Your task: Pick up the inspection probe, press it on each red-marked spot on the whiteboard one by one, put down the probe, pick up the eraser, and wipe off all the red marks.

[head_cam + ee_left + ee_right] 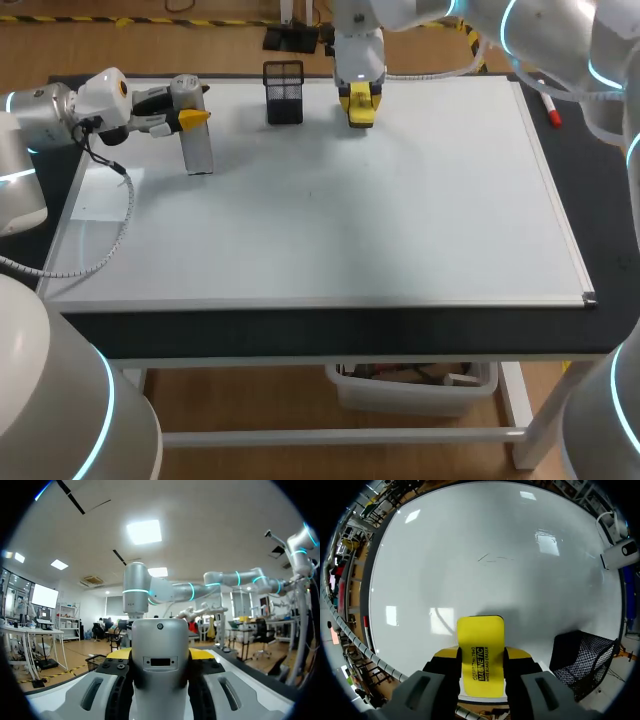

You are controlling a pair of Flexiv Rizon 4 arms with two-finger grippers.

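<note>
Holding the grey round metal probe [198, 150] tight between the left fingers [192, 117], upright over the far left corner of the big white whiteboard [330, 220]. Cannot tell if touching the board. Squeezing the flat yellow eraser [480, 650] from both sides with the right fingers [519, 654], at the board's far edge, just beside the black mesh pen cup [284, 92]. Holding it above the whiteboard.
</note>
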